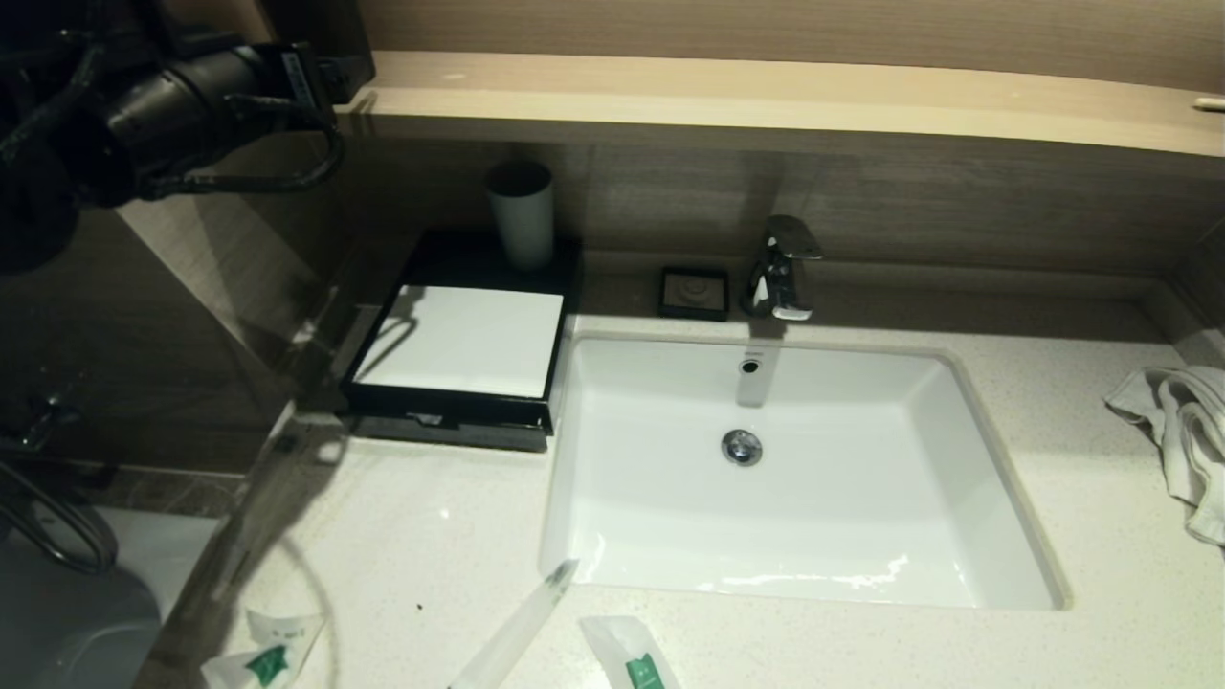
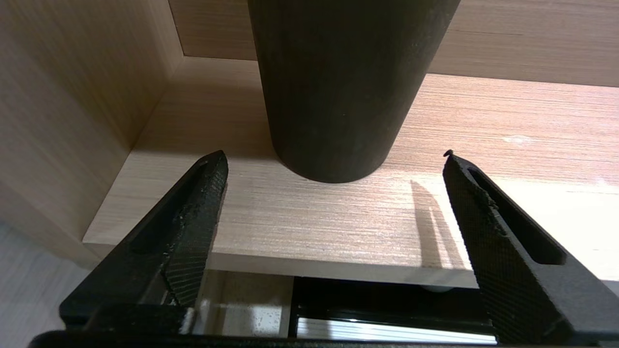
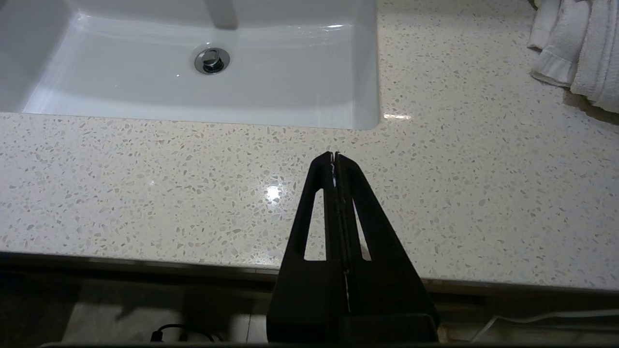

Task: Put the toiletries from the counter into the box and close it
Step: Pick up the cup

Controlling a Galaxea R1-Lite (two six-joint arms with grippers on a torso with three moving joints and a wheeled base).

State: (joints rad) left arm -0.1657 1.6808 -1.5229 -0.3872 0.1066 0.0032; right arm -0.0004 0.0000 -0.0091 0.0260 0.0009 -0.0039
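A: Checking the left tool [image 2: 333,159]: your fingers stand wide apart at the wooden shelf [image 2: 483,145], with a dark cylinder [image 2: 338,87] on the shelf just beyond the tips.

B: And the right tool [image 3: 334,155]?

A: Pressed together, holding nothing, above the front edge of the worktop [image 3: 145,183], near the sink [image 3: 290,96].

B: Where are your task items?

A: Three toiletry packets [image 1: 632,660] lie at the worktop's front edge. The box [image 1: 459,335] sits left of the sink, showing a white surface, with a cup [image 1: 522,212] behind it. A towel [image 1: 1182,431] lies far right.
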